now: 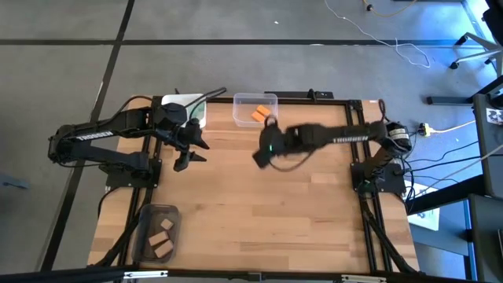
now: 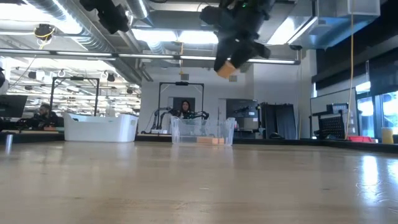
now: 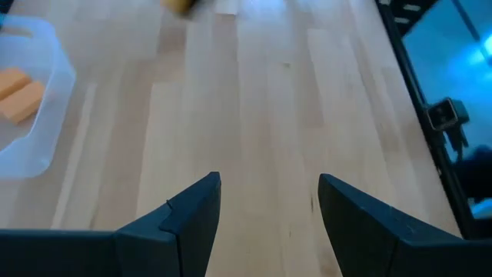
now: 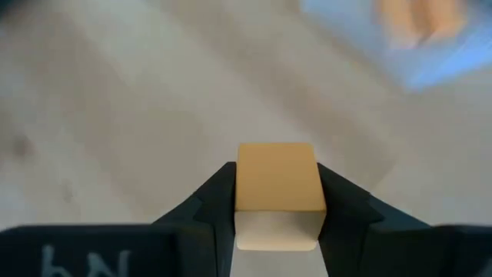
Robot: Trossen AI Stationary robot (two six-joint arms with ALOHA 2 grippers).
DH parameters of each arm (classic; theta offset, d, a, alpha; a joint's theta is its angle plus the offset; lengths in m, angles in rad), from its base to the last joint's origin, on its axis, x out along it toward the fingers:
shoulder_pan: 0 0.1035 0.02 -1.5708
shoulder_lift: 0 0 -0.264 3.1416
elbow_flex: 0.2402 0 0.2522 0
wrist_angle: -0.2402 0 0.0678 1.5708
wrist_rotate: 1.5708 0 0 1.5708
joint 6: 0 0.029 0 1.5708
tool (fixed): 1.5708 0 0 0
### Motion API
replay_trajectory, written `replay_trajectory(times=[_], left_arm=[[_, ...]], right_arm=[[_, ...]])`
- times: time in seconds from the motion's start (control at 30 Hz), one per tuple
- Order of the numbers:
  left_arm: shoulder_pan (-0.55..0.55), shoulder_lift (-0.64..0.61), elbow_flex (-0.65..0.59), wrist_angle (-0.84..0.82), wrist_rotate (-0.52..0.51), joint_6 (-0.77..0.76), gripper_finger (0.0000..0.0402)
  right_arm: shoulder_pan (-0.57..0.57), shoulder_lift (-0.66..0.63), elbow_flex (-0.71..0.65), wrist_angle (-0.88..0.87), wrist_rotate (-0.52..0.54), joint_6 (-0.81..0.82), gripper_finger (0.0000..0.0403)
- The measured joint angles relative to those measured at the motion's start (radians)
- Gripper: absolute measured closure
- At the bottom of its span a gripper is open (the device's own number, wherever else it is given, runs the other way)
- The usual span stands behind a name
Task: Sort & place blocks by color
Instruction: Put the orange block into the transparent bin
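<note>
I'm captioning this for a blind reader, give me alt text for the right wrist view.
The right gripper holds an orange block between its two dark fingers, above a light wooden table. Farther off sits a blurred clear bin with orange pieces inside.

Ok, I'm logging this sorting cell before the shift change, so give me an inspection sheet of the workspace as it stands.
Surface: light wooden table, bare in the middle.
Job's things: orange wooden block held in the air; orange blocks in clear plastic bin; tan blocks in dark grey bin.
Clutter: white bin at far edge, contents hidden.
Grippers: left gripper open, empty; right gripper shut on the block.
Cables: white cable on floor.
Surroundings: people at desks beyond.
</note>
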Motion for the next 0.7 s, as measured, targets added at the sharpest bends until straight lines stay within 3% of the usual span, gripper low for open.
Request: replay_trajectory(times=[0.13, 0.37, 0.7], left_arm=[[0.000, 0.000, 0.000, 0.001, 0.005, 0.059, 0.0192], [0.000, 0.013, 0.000, 0.051, -0.167, 0.061, 0.0192], [0.032, 0.090, -0.001, 0.189, -0.277, 0.043, 0.0192]], right_arm=[[-0.114, -0.001, 0.058, 0.025, 0.015, -0.129, 0.0273], [-0.294, 0.002, 0.064, 0.114, -0.062, -0.359, 0.0273], [-0.505, 0.126, 0.064, 0.305, -0.331, -0.599, 0.0273]])
